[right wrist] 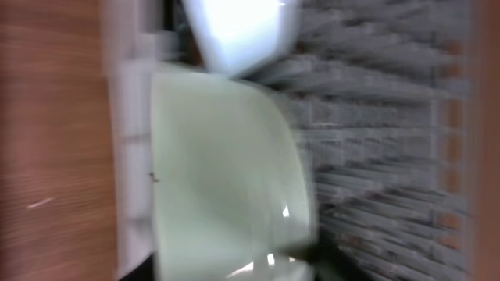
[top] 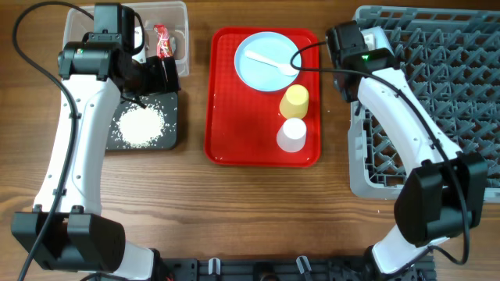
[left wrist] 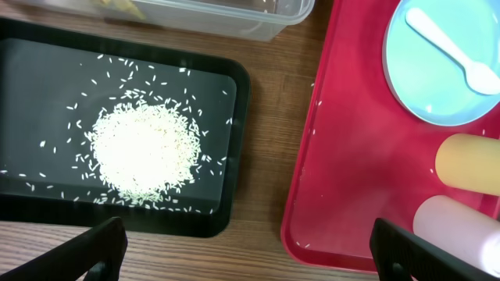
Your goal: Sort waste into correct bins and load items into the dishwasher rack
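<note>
Two tools flank the red tray: the left tool spread wide, the right tool blurred, its grip unreadable.
At the red tray's near end stands the white cup, the yellow cup just behind, then the blue plate bearing the white spoon. Left of the red tray lies the black tray with its rice heap, the clear tub and a red wrapper beyond. Right of it, at the grey rack, a pale green bowl fills the right wrist view.

Even brightness, heavy right-wrist blur
</note>
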Controlling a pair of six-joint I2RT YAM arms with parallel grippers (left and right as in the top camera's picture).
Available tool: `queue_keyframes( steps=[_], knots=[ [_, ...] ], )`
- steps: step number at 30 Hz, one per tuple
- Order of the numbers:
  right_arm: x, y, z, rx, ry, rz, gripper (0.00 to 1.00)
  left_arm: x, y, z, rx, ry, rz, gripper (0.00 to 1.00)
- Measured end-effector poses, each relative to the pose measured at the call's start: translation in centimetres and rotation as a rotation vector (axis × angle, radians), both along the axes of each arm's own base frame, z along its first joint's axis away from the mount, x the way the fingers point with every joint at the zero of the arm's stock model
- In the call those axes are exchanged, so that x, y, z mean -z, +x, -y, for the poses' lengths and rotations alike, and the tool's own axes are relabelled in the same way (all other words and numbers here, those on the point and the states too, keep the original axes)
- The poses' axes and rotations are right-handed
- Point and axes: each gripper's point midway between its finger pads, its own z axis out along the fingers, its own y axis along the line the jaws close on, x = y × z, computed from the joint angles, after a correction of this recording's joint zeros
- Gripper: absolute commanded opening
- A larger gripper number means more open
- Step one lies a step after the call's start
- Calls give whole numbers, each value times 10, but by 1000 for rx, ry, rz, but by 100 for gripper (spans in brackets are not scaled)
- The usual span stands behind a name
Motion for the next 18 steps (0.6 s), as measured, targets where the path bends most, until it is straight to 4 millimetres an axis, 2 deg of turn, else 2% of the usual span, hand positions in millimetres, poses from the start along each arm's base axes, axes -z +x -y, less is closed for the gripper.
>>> queue_keyframes(
  steps=[5, 14, 18],
  knots=[
    [-9, -1, 18, 39, -65, 12, 16, 0, 0, 0, 0, 0, 0, 100],
    [-15, -2, 24, 46, -121, 10, 12, 0, 0, 0, 0, 0, 0, 100],
    [-17, -2, 25, 48, -136, 12, 6, 0, 0, 0, 0, 0, 0, 100]
  ],
)
